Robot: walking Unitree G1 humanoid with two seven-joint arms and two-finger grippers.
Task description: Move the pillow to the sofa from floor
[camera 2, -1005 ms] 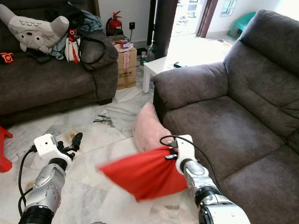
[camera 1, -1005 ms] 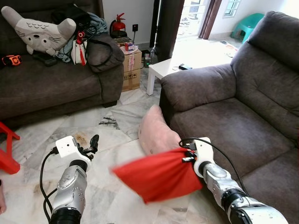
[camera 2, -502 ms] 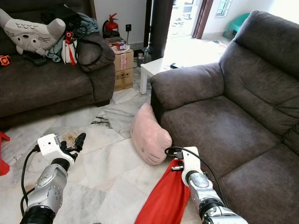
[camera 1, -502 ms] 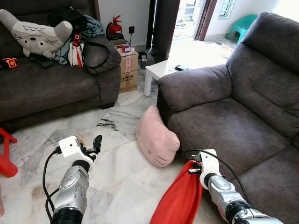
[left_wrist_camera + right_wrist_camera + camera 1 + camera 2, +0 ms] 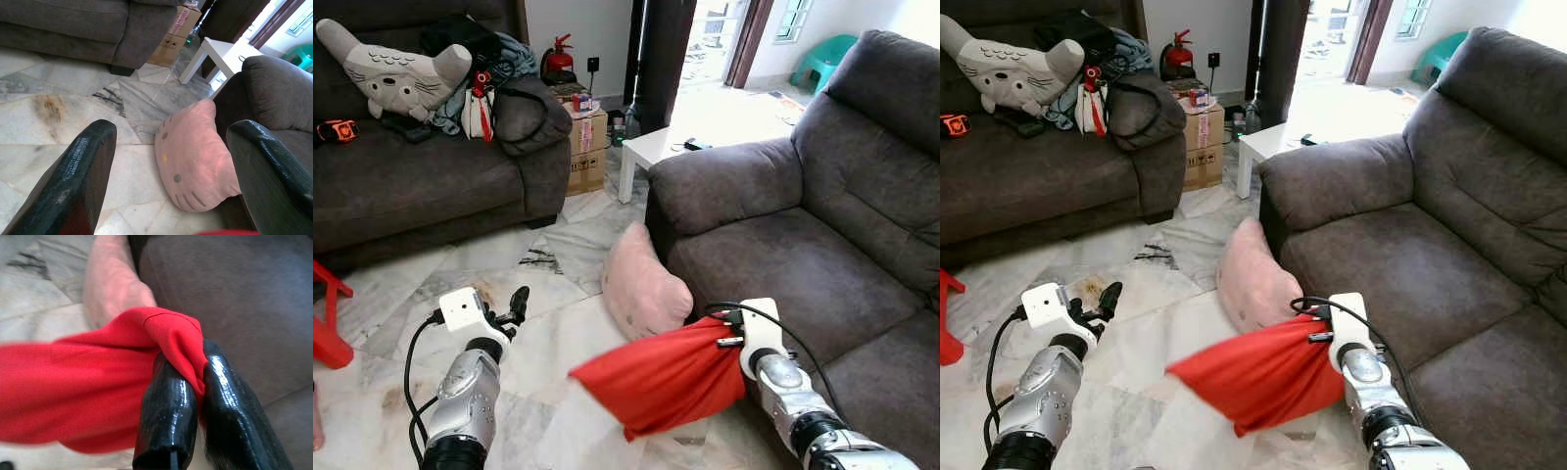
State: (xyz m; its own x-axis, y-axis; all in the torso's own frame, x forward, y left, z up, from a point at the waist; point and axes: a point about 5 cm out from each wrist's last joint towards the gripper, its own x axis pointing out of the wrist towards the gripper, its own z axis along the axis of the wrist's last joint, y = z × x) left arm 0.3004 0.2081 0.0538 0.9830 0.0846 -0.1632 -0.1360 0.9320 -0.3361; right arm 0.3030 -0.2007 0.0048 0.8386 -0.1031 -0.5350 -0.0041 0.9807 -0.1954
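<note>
Pink plush pillow [image 5: 641, 284] with a cat-face print (dark dots, whisker lines, seen in left wrist view) stands on edge on the marble floor [image 5: 401, 294], leaning against the front base of the big grey sofa [image 5: 773, 255] just below its armrest; not on the seat. Its lower edge is partly hidden behind a red cloth [image 5: 661, 377] in the head views, but the left wrist view shows it resting on the floor. Right gripper [image 5: 188, 382] at about 5 o'clock in the head views, fingers pinched together on a bunched corner of the red cloth, which fans out toward 7 o'clock and is blurred at its far edge; fingertips themselves are partly visible against the fabric in the head views. Left gripper [image 5: 171, 161] at about 7 o'clock, held above the floor, fingers spread wide with nothing between them, the pillow visible through the gap. Second grey sofa [image 5: 421, 176] at 10–11 o'clock carries a grey-and-white plush toy [image 5: 396, 69], a heap of clothes and a dark bag [image 5: 475, 44], plus a small orange item [image 5: 337, 127] too small to identify. Cardboard box [image 5: 589, 137] at 12 o'clock beside that sofa's arm, small items on top, contents not readable. Red fire extinguisher [image 5: 558, 57] behind it against the wall. White low table [image 5: 656, 147] near 12–1 o'clock with a dark object on it. Red frame [image 5: 328, 323] cut off at 9 o'clock edge. Teal plastic chair [image 5: 827, 54] at 1 o'clock, partly cut by the sofa back.
</note>
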